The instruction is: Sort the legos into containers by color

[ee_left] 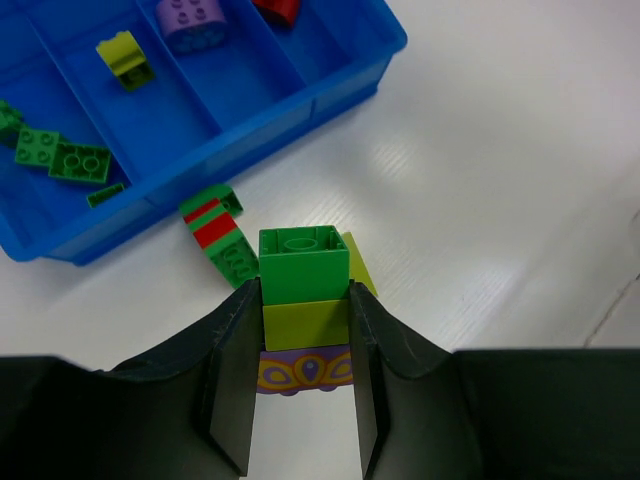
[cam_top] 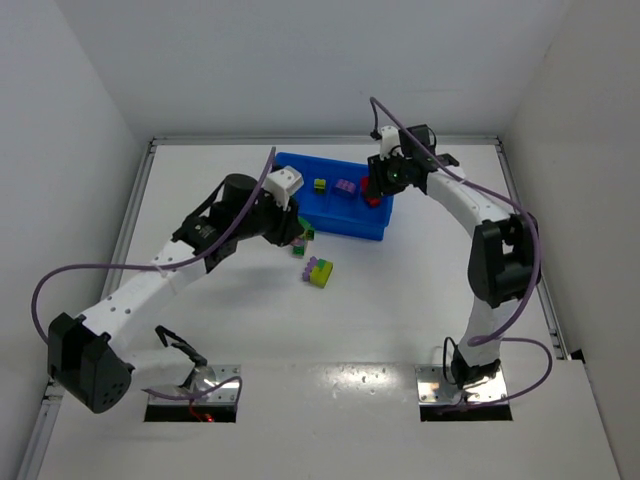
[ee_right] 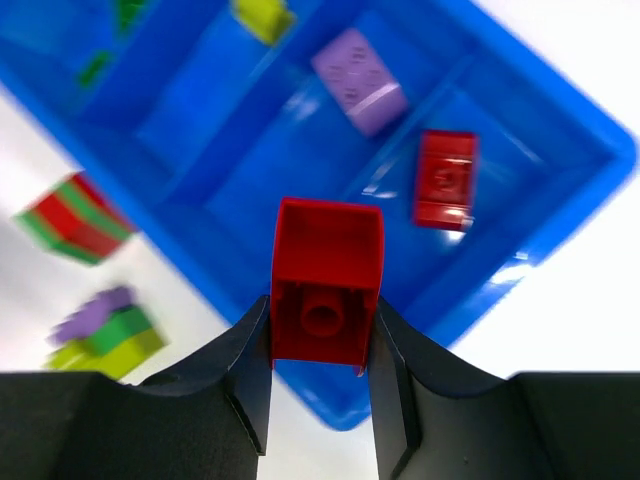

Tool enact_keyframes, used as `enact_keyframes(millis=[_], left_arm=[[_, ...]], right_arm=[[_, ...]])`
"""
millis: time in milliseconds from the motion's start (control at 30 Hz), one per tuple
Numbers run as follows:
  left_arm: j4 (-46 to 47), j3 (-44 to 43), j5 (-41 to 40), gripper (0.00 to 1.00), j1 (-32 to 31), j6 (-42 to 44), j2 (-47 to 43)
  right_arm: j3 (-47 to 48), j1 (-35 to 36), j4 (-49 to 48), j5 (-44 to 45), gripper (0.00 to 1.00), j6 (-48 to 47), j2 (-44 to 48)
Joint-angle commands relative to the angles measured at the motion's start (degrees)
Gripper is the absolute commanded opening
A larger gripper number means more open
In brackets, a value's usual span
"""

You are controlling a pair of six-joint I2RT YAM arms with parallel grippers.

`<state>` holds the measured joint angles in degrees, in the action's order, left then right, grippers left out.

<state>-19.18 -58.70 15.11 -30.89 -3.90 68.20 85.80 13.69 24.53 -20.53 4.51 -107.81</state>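
Two tools each grip legos. One red brick [ee_right: 325, 275] is pinched between the fingers of the right tool [ee_right: 320, 318], its hollow underside turned to the wrist camera, and it hangs over the right end of the blue tray [ee_right: 530, 110]. Below it, the rightmost compartment holds a second red brick [ee_right: 445, 178]. The next compartment to the left holds a purple brick [ee_right: 360, 80], the one after that a yellow-green brick [ee_left: 125, 60], and the leftmost several green bricks [ee_left: 65, 160]. The left tool [ee_left: 303, 300] is closed on a three-brick stack [ee_left: 305, 320], green on top, yellow-green in the middle and a purple piece with a yellow pattern at the bottom. Its fingers press the sides of the middle brick. This stack is just in front of the tray's near wall, and it is held clear of the worktop [cam_top: 400, 300]. Between the stack and the tray lies a green-and-red cluster [ee_left: 215, 235], close to the wall. A purple, green and yellow-green cluster [cam_top: 320, 272] lies on the worktop a little nearer the arm bases, apart from both tools. From above, the left arm reaches in from the left and the right arm arches over from the right.
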Motion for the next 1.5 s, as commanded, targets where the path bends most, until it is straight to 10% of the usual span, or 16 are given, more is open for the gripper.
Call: enact_keyframes(millis=[0,333,633,1067,1467], left_arm=[[1.69,-4.32,0.61,0.02,1.45,-3.3,2.36],[3.89,-7.22,4.48,0.01,5.75,-8.57,6.94],[5.55,-7.22,7.21,0.0,10.14,-14.28,9.49],[11.26,-3.27,19.42,0.0,17.79,-25.18,12.57],[3.8,-8.45,22.85,0.0,17.8,-24.14,18.1]], right_arm=[[-0.81,1.15,-3.62,11.47,0.0,-3.81,-0.12],[-3.27,1.69,-4.76,14.21,0.18,-6.27,-3.9],[-10.47,2.21,-10.64,7.36,0.69,-4.96,1.28],[-22.96,7.83,-16.37,-18.49,0.71,-3.16,26.5],[-18.74,22.16,-8.62,15.33,0.71,-38.85,24.66]])
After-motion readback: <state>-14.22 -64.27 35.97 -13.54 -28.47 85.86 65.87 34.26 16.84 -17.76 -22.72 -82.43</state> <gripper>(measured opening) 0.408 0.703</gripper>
